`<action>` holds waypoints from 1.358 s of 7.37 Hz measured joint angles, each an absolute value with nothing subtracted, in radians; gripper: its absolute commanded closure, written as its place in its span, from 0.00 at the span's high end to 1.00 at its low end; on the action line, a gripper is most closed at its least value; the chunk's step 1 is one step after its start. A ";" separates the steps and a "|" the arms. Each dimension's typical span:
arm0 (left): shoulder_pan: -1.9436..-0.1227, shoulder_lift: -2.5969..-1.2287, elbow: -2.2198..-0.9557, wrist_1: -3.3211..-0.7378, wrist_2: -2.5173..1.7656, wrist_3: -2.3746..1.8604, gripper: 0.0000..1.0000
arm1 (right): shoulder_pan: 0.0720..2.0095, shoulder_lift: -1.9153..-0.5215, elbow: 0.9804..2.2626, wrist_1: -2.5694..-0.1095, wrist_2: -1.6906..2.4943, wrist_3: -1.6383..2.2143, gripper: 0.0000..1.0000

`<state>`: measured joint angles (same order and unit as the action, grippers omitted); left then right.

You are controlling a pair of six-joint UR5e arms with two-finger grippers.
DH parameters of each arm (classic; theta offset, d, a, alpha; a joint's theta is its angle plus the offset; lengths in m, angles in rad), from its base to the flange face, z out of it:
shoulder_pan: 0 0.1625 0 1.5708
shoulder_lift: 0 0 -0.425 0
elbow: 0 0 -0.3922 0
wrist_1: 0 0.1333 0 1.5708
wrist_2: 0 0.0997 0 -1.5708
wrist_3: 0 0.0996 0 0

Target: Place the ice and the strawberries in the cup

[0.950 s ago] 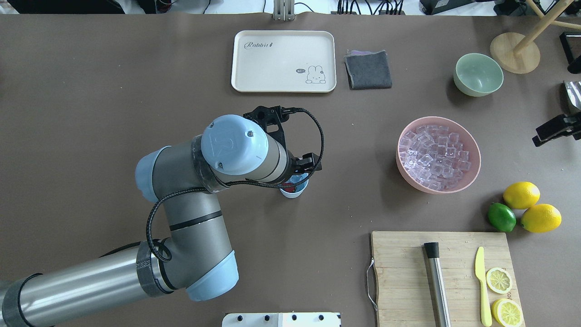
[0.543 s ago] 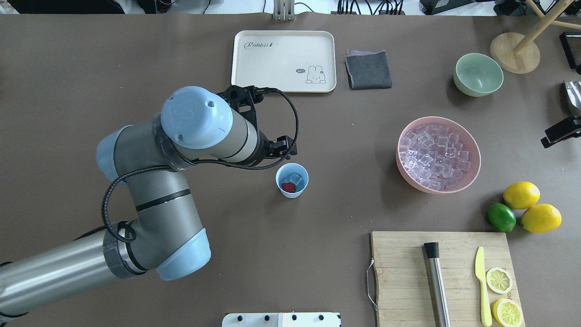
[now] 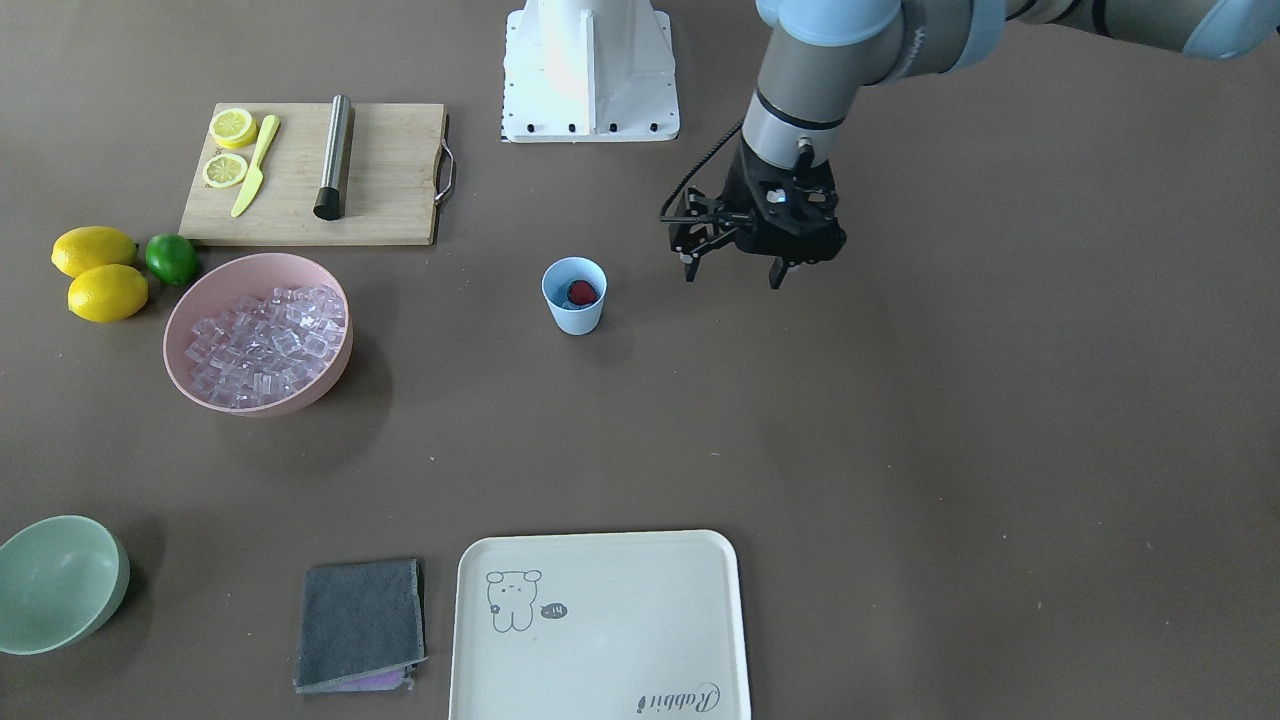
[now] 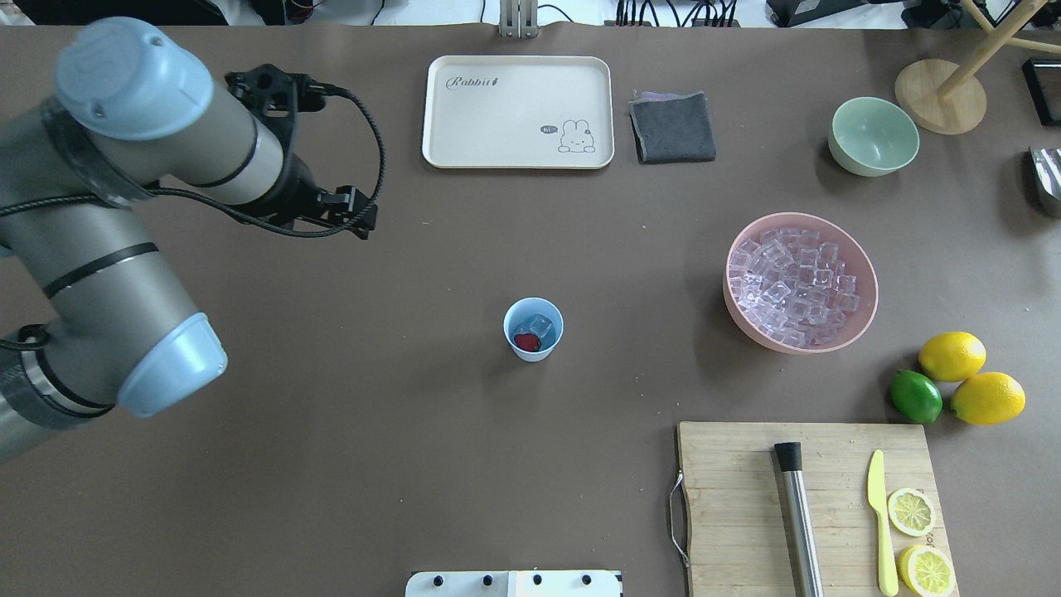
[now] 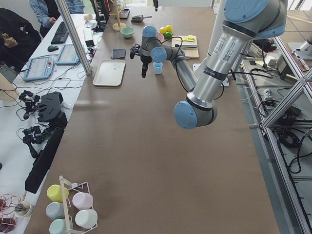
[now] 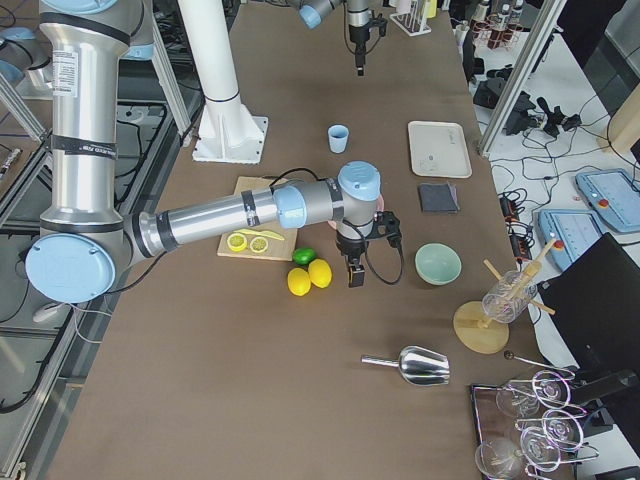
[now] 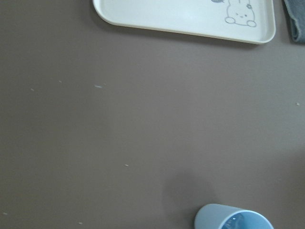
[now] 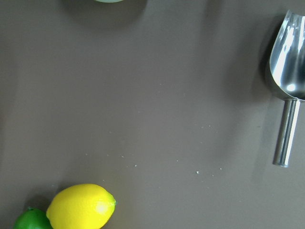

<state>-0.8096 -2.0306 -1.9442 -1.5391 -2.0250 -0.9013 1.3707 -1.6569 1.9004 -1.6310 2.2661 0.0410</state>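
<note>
Strawberry (image 4: 524, 340), small and red, lay with one clear ice cube (image 4: 540, 325) inside the pale blue plastic cup (image 4: 530, 355)

The cup stood upright at the centre of the overhead view on the bare brown tabletop (image 4: 331, 431), touching nothing else. In the front-facing view the left claw (image 3: 732, 272) hung to the right of the cup and apart from it. Its two black fingers were spread with nothing between them. Seen from overhead, the left arm filled the upper left of the frame.

A wide pink bowl (image 4: 866, 315) heaped with more clear ice cubes (image 4: 792, 282) sat at centre right of the overhead view, well apart from the cup.

The right claw (image 6: 352, 272) showed only in the two side views. It pointed down just beside two yellow lemons (image 6: 299, 282) and a green lime (image 6: 303, 256). Whether it was spread or pressed together could not be told. The right wrist view showed a shiny metal scoop (image 8: 288, 71) lying at the right edge of its frame.
</note>
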 measured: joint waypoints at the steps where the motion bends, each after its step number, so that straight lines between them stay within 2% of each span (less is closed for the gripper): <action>1: -0.884 -1.940 -1.978 -1.538 -2.072 -0.786 0.97 | 1.408 -1.658 1.873 -1.636 2.266 -0.017 1.00; 4: -1.135 -1.670 -2.017 -1.548 -2.224 -0.426 0.97 | 1.482 -1.681 1.823 -1.639 2.263 -0.139 1.00; 7: -1.323 -1.459 -2.009 -1.577 -2.316 -0.254 0.97 | 1.534 -1.688 1.755 -1.639 2.262 -0.229 1.00; 10: -1.497 -1.378 -1.901 -1.584 -2.324 0.019 0.97 | 1.551 -1.695 1.743 -1.638 2.263 -0.243 1.00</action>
<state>-1.4971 -1.3784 -1.9008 -1.5840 -2.3244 0.0191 1.5514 -1.6953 1.7427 -1.6384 2.2630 -0.2430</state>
